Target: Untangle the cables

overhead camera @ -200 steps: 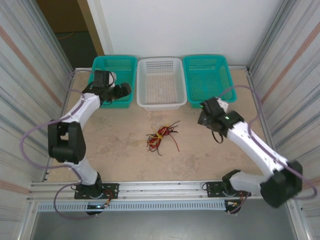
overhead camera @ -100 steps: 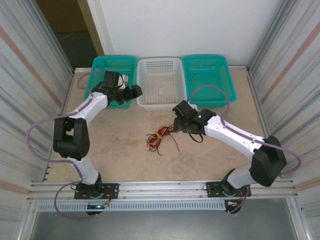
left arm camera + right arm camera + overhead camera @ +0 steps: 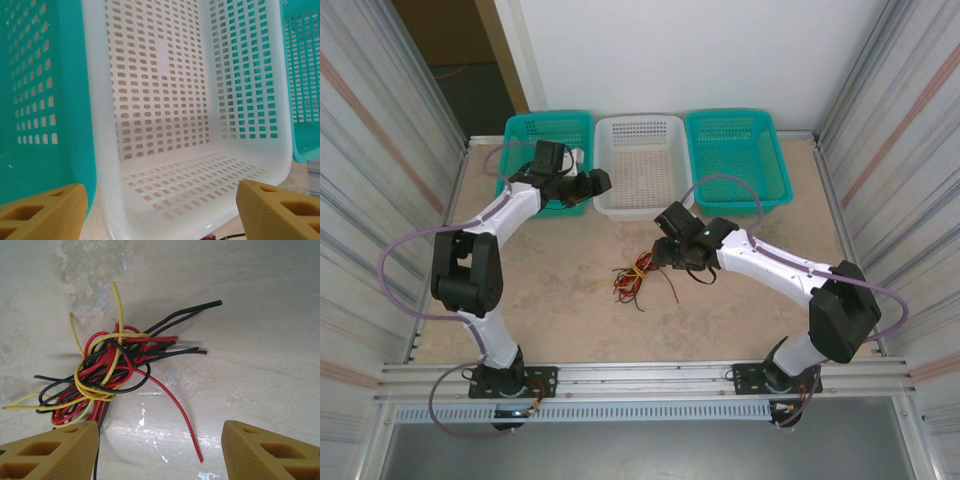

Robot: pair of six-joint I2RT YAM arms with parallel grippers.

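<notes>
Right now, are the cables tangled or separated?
Tangled: the cables lie in one knot, yellow loops wound around red and black, loose ends sticking out.

Bright, even light; faint soft shadows.

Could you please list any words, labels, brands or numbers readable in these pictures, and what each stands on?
None. No text is readable on the white basket, the left teal basket, the right teal basket, the cables or the tabletop.
</notes>
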